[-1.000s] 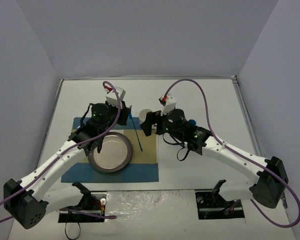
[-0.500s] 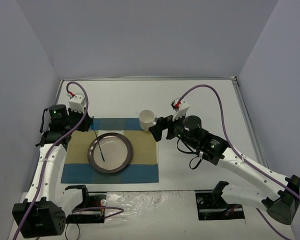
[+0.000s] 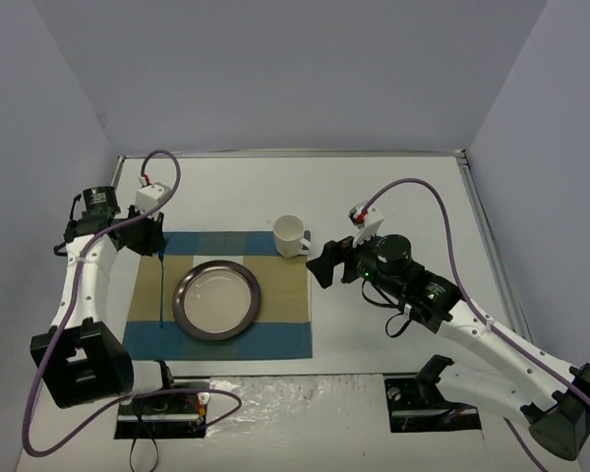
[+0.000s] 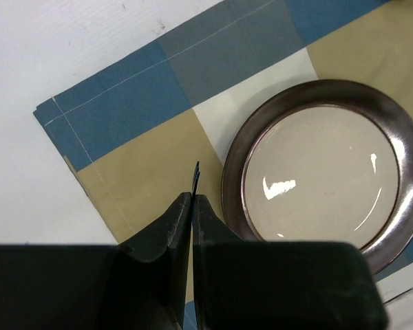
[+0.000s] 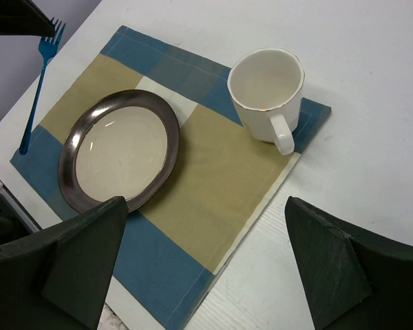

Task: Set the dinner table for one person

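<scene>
The dinner table [image 3: 393,187] is a white tabletop. On it lies a blue-and-tan checked placemat [image 3: 275,295] with a dark-rimmed plate [image 3: 216,300] and a white cup [image 3: 291,234] at its far right corner. My left gripper [image 3: 157,246] is shut on a thin blue fork [image 3: 162,290] by its tine end. The fork slants down over the placemat's left strip, left of the plate. In the left wrist view the jaws [image 4: 193,197] pinch the fork [image 4: 196,172] beside the plate [image 4: 323,172]. My right gripper [image 3: 324,264] is open and empty, right of the cup [image 5: 265,89], with its fingers [image 5: 76,254] wide apart.
Grey walls close in the table on three sides. The right wrist view shows the fork [image 5: 38,89], the plate [image 5: 120,148] and bare white table [image 5: 372,103] right of the placemat [image 5: 220,179]. The arm bases stand at the near edge.
My left gripper has carried the fork from over the plate to the left, onto the placemat's left strip. My right gripper has drawn back to the right, away from the cup.
</scene>
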You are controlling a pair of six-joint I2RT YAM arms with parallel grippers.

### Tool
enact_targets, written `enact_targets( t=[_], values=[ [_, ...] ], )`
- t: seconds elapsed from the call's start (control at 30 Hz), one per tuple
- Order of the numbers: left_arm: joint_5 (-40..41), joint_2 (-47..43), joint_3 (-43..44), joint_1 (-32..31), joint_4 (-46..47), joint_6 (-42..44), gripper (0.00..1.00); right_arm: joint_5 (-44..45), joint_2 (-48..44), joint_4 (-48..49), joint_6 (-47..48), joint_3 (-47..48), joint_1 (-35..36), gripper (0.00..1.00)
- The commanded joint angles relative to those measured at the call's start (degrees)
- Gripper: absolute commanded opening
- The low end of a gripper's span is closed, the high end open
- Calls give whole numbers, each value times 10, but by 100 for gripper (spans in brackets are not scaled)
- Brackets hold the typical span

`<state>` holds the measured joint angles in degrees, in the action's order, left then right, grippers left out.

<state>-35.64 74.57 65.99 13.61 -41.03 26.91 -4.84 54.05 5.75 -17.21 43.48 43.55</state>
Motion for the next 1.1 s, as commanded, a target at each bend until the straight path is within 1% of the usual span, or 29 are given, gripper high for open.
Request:
enact_targets(
  t=[0.0,0.1,0.3,0.43,0.53,0.8,1.07],
  values=[
    [-6,19,36,8,-34,106,0,-51,-23,37,13,-9,-29,95],
    [-12,36,26,9,-25,122,0,-71,-27,37,16,-14,-41,95],
    [-30,55,-14,15,31,140,0,-65,-37,37,27,-18,-42,95],
    [-77,71,-38,38,79,137,0,-65,-41,36,32,-19,-40,95],
    [-97,79,-56,50,110,134,0,-60,-44,35,35,-20,-42,95],
    [-97,130,-29,51,77,174,0,-57,-43,31,41,-21,-41,95],
    [-97,162,-34,64,101,175,0,-54,-42,30,44,-24,-41,95]
  ],
)
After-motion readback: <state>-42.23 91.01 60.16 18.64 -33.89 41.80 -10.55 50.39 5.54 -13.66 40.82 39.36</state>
